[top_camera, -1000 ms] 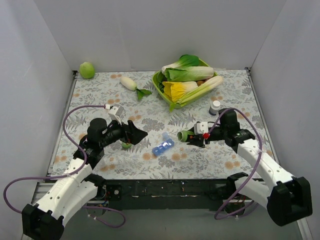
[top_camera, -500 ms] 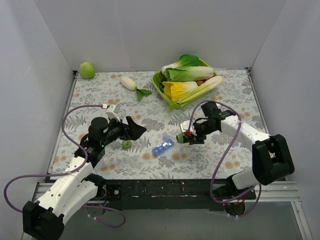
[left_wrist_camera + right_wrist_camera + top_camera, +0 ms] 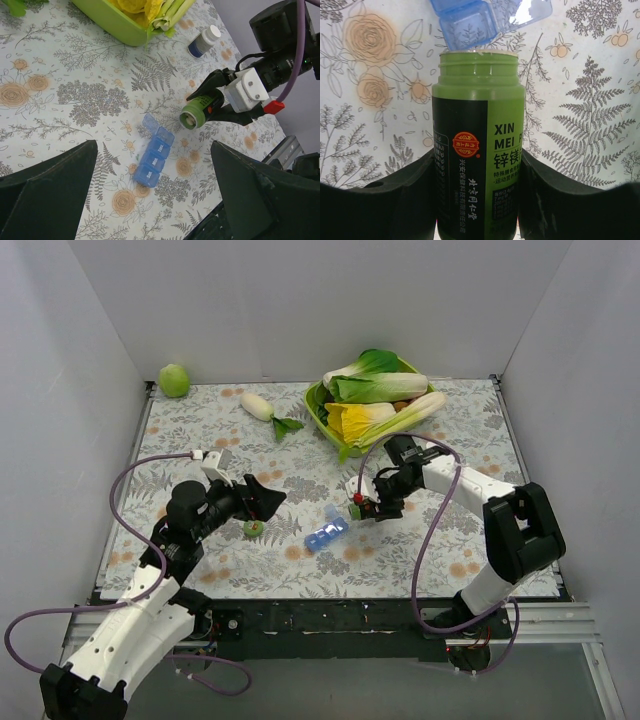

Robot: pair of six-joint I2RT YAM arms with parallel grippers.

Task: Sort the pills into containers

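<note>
Top: left hand (image 3: 265, 502) spread open, blue pill box (image 3: 326, 531) on worktop (image 3: 200, 430) to its right, right hand (image 3: 372, 506) clamped on uncapped green pill bottle (image 3: 358, 510) beside the box; left wrist: box lies ahead between the fingers (image 3: 50, 195); right wrist: box's open end sits just past the bottle mouth.

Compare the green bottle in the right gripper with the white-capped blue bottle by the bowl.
The green bottle is uncapped; the blue bottle has its white cap on. The green bottle is held tipped in the right gripper, mouth toward the pill box; the blue bottle stands upright on the table, untouched. Both are small round bottles.
</note>
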